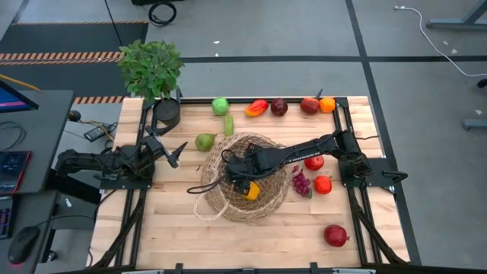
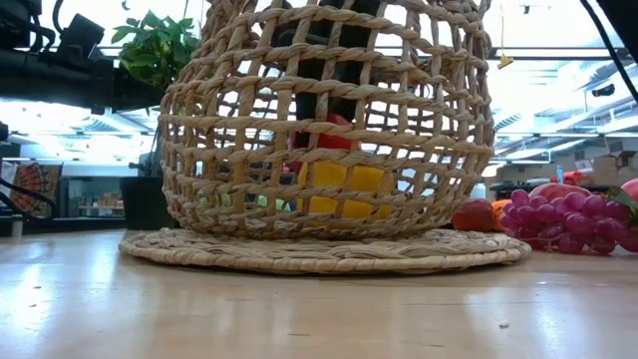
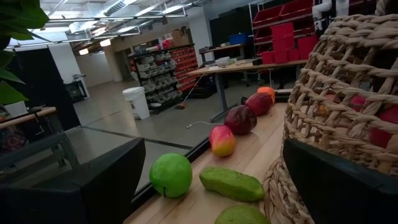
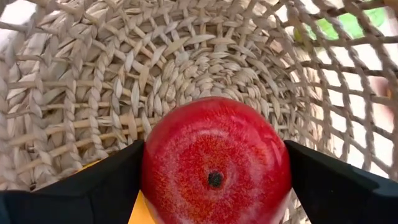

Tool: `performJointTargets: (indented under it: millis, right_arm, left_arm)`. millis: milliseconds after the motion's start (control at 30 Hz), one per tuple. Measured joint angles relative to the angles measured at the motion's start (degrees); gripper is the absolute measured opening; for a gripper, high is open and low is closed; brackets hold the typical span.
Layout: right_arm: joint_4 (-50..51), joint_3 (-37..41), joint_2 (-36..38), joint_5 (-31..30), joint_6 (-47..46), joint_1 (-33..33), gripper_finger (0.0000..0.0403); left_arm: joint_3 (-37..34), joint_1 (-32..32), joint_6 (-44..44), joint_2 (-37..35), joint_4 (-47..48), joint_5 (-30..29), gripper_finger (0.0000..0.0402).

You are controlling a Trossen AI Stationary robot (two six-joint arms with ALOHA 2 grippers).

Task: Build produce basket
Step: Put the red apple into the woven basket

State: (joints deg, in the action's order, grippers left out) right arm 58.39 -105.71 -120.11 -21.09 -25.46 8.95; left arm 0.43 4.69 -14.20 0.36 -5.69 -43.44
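1 round red fruit (image 4: 215, 168) is gripped by the right gripper (image 4: 214, 180) inside the tan woven wicker basket (image 1: 247, 146) | left gripper (image 1: 173, 153) is held open beside basket, near the green pear (image 1: 204, 141).

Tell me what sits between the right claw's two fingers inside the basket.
A glossy red fruit fills the gap between the right claw fingers, clamped on both sides over the basket floor, beside a yellow piece. The right wrist view shows it.
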Motion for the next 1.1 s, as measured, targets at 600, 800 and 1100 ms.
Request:
performJointTargets:
  millis: [600,800,1100]
  right_arm:
    - [7.23,-10.89,-0.11,9.18,-0.36,-1.96,0.0399]
    - [12.21,-21.93,0.67,10.09,0.42,-2.37,0.0398]
    - [14.47,-29.03,7.06,11.86,2.08,-4.36,0.0397]
  left_arm:
    - [0.0,0.0,0.0,-0.02,0.01,0.0,0.0388]
    - [0.0,-0.01,0.0,0.0,0.0,0.0,0.0388]
    - [0.0,-0.01,0.0,0.0,0.18,0.02,0.0388]
